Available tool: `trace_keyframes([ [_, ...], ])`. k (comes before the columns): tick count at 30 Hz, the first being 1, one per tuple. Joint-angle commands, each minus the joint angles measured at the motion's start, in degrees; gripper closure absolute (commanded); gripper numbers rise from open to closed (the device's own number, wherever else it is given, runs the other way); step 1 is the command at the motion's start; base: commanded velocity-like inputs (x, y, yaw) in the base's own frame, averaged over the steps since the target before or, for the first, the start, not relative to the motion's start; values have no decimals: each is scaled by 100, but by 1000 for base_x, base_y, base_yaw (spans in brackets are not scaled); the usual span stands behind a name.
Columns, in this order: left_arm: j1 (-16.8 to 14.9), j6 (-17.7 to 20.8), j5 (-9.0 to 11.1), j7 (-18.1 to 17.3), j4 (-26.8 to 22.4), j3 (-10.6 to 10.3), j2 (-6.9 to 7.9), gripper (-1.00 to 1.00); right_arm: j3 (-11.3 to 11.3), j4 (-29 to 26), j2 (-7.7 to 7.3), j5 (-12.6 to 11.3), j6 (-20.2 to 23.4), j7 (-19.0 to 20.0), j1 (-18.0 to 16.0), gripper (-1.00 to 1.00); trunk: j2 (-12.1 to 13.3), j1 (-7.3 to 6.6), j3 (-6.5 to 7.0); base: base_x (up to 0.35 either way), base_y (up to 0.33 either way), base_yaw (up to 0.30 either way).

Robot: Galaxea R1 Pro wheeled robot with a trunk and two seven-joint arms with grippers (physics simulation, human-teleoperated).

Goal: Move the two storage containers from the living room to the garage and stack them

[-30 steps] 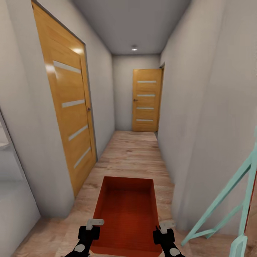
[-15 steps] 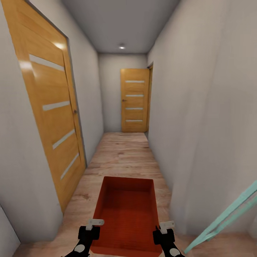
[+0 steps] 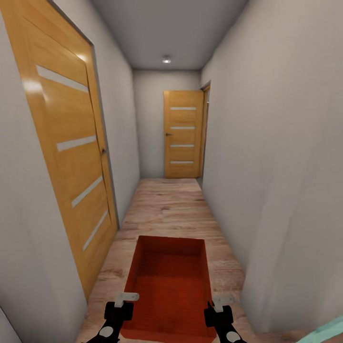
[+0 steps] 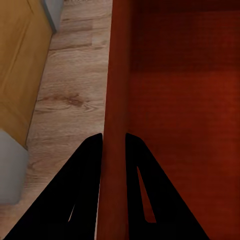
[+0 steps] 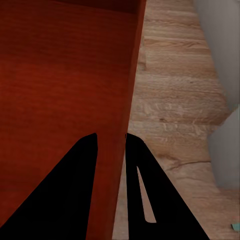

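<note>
Left tool (image 4: pixel 114 142) clamped on the left wall of the orange-red box (image 3: pixel 169 286): one black finger (image 4: pixel 82 185) outside the wall, the other inside, both touching it. Head view has the left tool (image 3: pixel 122 305) at 7 o'clock of the frame, on the box's near left rim. Right tool (image 5: pixel 111 142) gripping the right wall the same way, one finger (image 5: pixel 145 190) outside over the floor, the other inside; head view puts the right tool (image 3: pixel 216 307) at 5 o'clock, on the near right rim. Small pale bracket sits on top of each tool, exact part hard to tell.

Box held between both tools at 6 o'clock, open top up, level, inside bare, long side pointing down the hallway. It looks raised off the plank floor (image 3: pixel 169 205), though the gap can't be read for sure.

Box is in a narrow hallway with light wood planks and grey-white walls. Orange-wood door (image 3: pixel 71 157) with frosted strips close by at 9 o'clock, shut, small dark handle on its far edge. Second matching door (image 3: pixel 183 135) at 12 o'clock at the hallway's end, open. Ceiling light (image 3: pixel 166 59) above it. Right wall (image 3: pixel 276 166) runs along 3 o'clock. Pale teal sliver (image 3: pixel 326 331) at the 5 o'clock corner, too cropped to identify.
</note>
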Motion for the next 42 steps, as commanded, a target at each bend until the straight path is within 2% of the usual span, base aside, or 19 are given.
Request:
trace_keyframes([
  [1, -8, 2, 224, 37, -47, 221, -24, 100, -23, 2, 2, 40, -2, -66, 7, 100, -4, 3, -7, 301, 244, 0],
  [9, -8, 0, 224, 43, -47, 221, -32, 100, -20, -17, 3, 42, -2, -66, 74, 100, -4, 3, -7, 302, 123, 0],
  [42, -8, 9, 215, 39, -47, 219, -34, 100, -14, -18, 7, 47, -10, -66, 78, 100, -4, 3, -7, 337, 2, 0],
])
